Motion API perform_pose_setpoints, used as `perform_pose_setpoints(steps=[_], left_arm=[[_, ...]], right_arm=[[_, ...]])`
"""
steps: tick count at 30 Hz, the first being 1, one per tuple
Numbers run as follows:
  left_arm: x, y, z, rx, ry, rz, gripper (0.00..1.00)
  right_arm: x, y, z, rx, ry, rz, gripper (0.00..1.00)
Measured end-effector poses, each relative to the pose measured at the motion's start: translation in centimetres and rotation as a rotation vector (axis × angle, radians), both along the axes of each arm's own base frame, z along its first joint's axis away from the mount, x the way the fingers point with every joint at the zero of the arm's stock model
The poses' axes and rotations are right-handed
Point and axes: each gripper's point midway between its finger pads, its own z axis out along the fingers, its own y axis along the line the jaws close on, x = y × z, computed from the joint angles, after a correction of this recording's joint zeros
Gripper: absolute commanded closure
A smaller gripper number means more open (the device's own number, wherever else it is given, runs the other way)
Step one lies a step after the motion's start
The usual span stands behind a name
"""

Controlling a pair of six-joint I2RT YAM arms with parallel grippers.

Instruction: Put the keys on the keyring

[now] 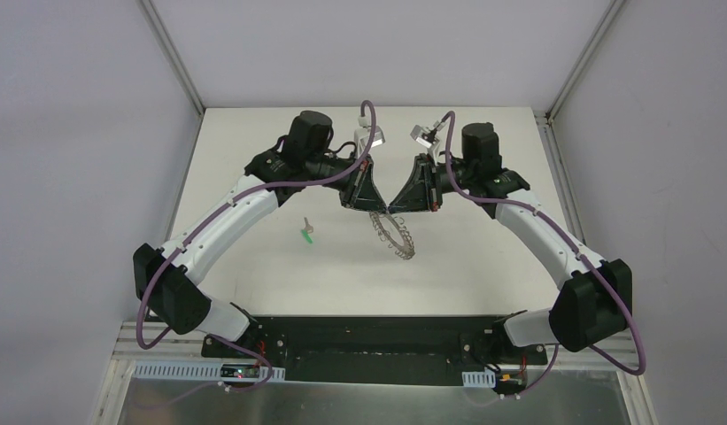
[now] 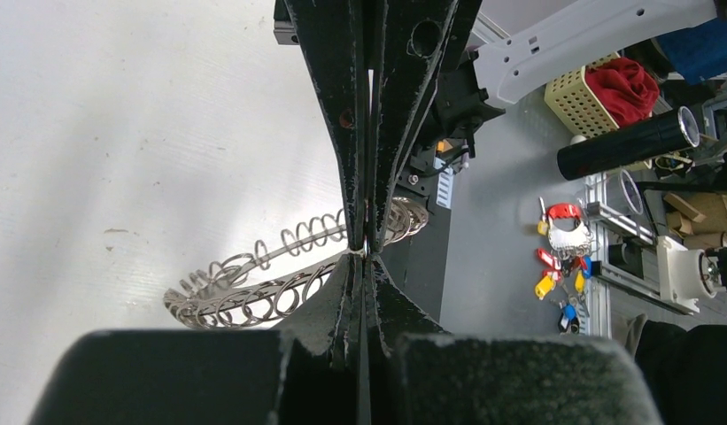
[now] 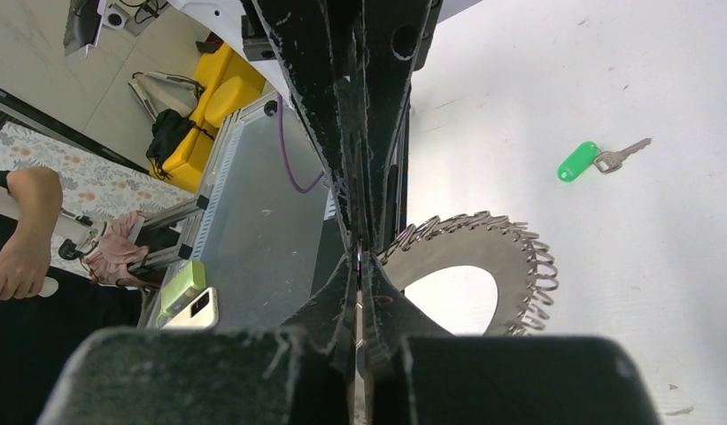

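The keyring (image 1: 393, 235) is held tilted in the air above the middle of the table (image 1: 280, 279). Its upper rim is caught where the two grippers meet; its lower edge hangs clear of the surface.

At the near edge both arms rise from a black base plate (image 1: 368, 341). Their elbows are spread wide to either side. The white forearm links curve forward and inward, and the wrists are turned toward each other so the fingers come together tip to tip.

The left gripper (image 1: 375, 205) has its jaws pressed together on the ring's fringed rim. The right gripper (image 1: 393, 205) is clamped on the same stretch of rim from the other side. In the wrist views each pair of jaws shows only a hairline gap, with wire loops fanning out beside the tips.

The key (image 1: 307, 235) lies flat on the table, left of the ring and well apart from it, between the left forearm and the grippers. Nothing touches it.

The table is matte white with a few faint scuffs. Pale walls (image 1: 94, 106) enclose it on three sides.

Past the near edge, the left wrist view shows a grey bench holding a bunch of coloured key tags (image 2: 561, 257) and a cream basket (image 2: 576, 99) with a red cloth (image 2: 623, 87) in it. The right wrist view shows a person's forearm (image 3: 23, 226).
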Motion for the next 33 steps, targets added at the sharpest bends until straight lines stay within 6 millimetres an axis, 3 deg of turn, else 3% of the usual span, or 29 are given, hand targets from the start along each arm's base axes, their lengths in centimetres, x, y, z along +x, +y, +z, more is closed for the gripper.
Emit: perform_pose_setpoints(steps=[2, 6, 10, 13, 19, 26, 33], left_arm=[[0.0, 0.0, 0.0, -0.001, 0.002, 0.0, 0.96], [0.3, 0.1, 0.1, -0.008, -0.019, 0.003, 0.63], [0.4, 1.1, 0.5, -0.008, -0.057, 0.017, 0.39], [1.1, 2.6, 0.9, 0.009, -0.095, 0.065, 0.3], [2.5, 6.4, -0.8, 0.152, -0.131, 0.18, 0.28], [2.9, 9.8, -5.8, 0.406, -0.06, 0.228, 0.29], [4.0, 11.7, -8.9, 0.566, -0.031, 0.281, 0.31]], right_arm=[[0.1, 0.0, -0.1, -0.002, 0.0, -0.004, 1.0], [0.4, -0.2, -0.1, -0.005, -0.007, -0.018, 1.0], [0.8, -0.8, -1.0, -0.032, -0.024, -0.05, 1.0], [1.0, -1.2, -1.9, -0.073, -0.066, -0.073, 1.0], [0.0, -1.9, -3.6, -0.177, -0.249, -0.08, 1.0], [-1.3, -2.9, -5.0, -0.242, -0.485, -0.011, 1.0], [0.0, -3.6, -6.6, -0.339, -0.653, -0.014, 1.0]])
